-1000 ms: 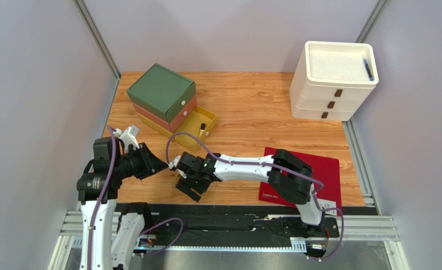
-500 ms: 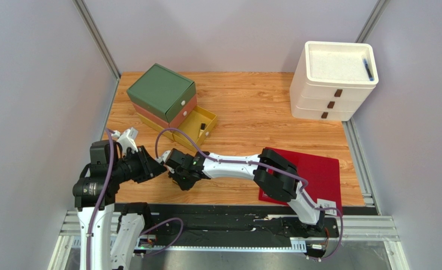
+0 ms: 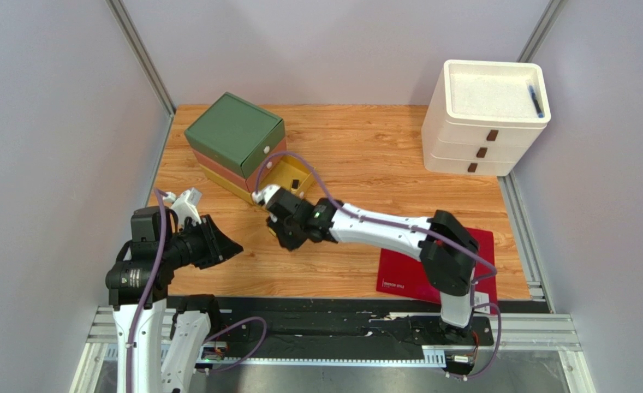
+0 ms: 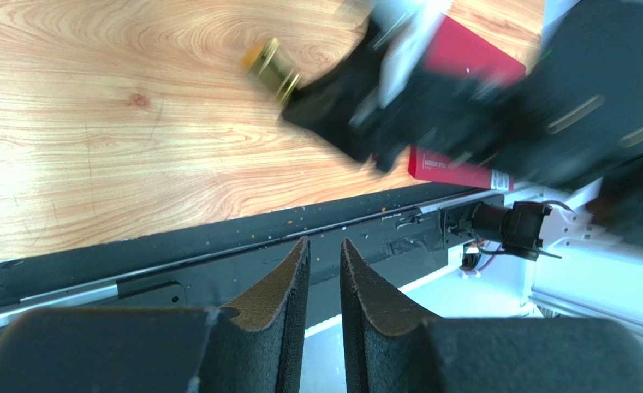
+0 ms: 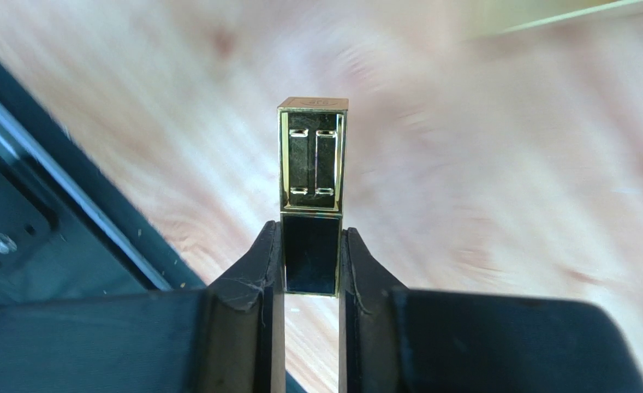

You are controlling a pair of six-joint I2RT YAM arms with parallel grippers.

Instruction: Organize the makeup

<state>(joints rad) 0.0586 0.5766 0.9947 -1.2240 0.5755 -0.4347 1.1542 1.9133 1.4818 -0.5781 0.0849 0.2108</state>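
**Lipstick tube in the right claw, just short of the open drawer**

Lipstick tube (image 5: pixel 312 155), gold-edged and rectangular, is clamped between the fingers of the right gripper (image 5: pixel 311 250). The pads press the two narrow sides of its dark lower half, and the gold half sticks out beyond the tips. In the overhead view the claw holds it over the wooden table (image 3: pixel 366 164), on the near side of the open yellow drawer (image 3: pixel 277 180) under the green drawer stack (image 3: pixel 236 131).

The tube is probably light and rigid, with glossy faces that could slide under a weak pinch. The cap and base may also pull apart, so a hold across the flat sides of the base looks soundest.

The left gripper (image 4: pixel 323 254) sits to the left, nearly closed on nothing.
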